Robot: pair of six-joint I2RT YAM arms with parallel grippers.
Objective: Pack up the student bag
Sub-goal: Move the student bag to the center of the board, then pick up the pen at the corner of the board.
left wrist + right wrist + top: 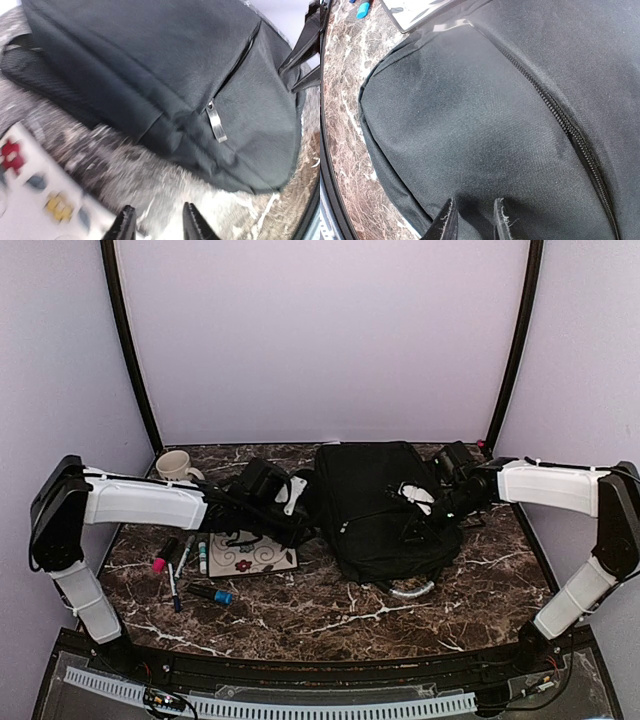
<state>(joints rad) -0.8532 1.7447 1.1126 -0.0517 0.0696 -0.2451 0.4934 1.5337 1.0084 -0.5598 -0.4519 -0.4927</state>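
top view: the student bag (375,505) lies flat on the marble table (330,625), a little toward 1 o'clock from its middle, grey loop handle at the bag's 6 o'clock. the left arm (140,502) reaches in from 9 o'clock to the bag's edge, and the right arm (550,487) from 3 o'clock over its top. a mug (175,465) stands at 10 o'clock, and a flowered card (250,555) and loose markers (185,560) lie at 8 o'clock.

left wrist: the left gripper (156,225), at 6 o'clock, stands spread over bare marble with nothing between its tips. the bag fills 10 through 3 o'clock, its metal zipper pull (216,121) near centre. the card at 8 o'clock is too blurred to read.

right wrist: the right gripper (472,220), at 6 o'clock, sits on the bag's cloth, tips slightly parted and seemingly pinching nothing. a zipper (560,120) runs from 12 to 5 o'clock.
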